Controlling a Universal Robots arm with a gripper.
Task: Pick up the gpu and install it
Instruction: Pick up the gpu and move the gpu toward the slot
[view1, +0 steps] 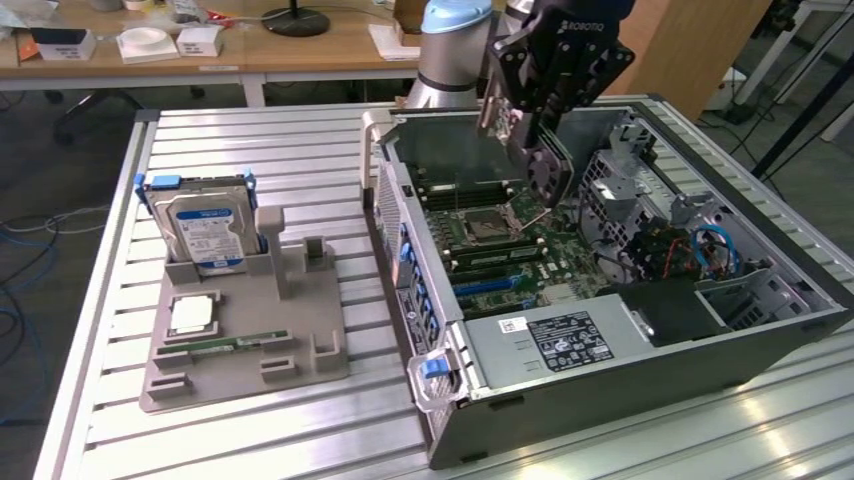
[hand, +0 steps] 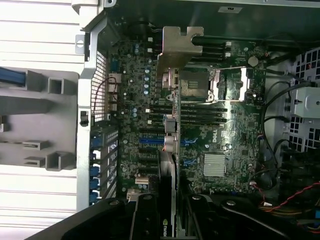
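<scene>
gpu (hand: 170, 130): matt green board, black plastic cooler, bare silver metal bracket. gripper (hand: 170, 197): matt black. case (view1: 627, 400): dull grey sheet metal. table (view1: 267, 140): ribbed aluminium, satin sheen. holder (view1: 240, 375), 9 o'clock of case: matt grey plastic. desk (view1: 334, 45), 12 o'clock: wood.

A slatted metal table (view1: 294, 150) is seen, its slats running across the exterior view. Two things are set directly on it. A grey holder tray (view1: 240, 385) is laid flat toward 8 o'clock of the tabletop. An open computer case (view1: 667, 390) is laid on its side toward 4 o'clock, at the tray's 3 o'clock. A narrow strip of bare slats is left between them.
</scene>
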